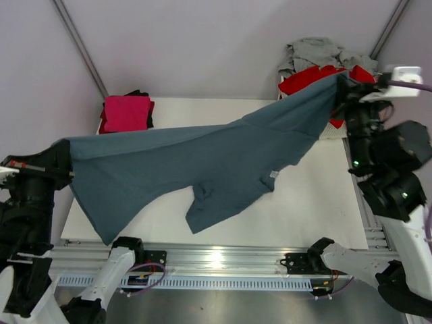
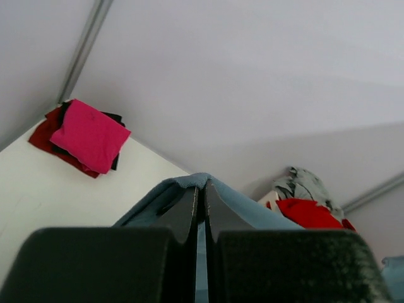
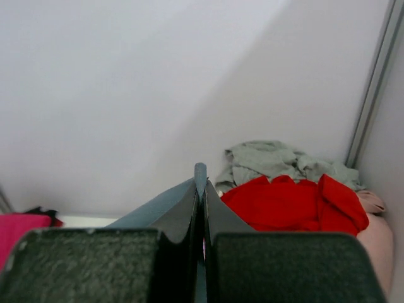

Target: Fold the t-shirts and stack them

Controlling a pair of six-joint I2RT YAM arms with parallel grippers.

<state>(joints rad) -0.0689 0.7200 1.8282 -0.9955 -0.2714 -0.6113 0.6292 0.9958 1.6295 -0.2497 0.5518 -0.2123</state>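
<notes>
A large slate blue-grey t-shirt (image 1: 202,162) hangs stretched above the table between both arms. My left gripper (image 1: 62,154) is shut on its left edge; in the left wrist view the cloth (image 2: 189,183) folds over the closed fingertips (image 2: 203,189). At the far right my right gripper (image 1: 341,86) is shut on the other edge, with a strip of blue cloth (image 3: 201,172) pinched at the tips (image 3: 202,183). A folded magenta t-shirt (image 1: 126,112) tops a small stack with black and red ones at the back left. Red (image 1: 307,77) and grey (image 1: 317,50) t-shirts lie heaped at the back right.
The white table (image 1: 317,202) shows below the hanging shirt, whose lower part sags towards the near edge. A white basket edge (image 1: 334,131) sits under the heap at the back right. A pale pink cloth (image 3: 372,233) lies beside the red one. Metal rails run along the front.
</notes>
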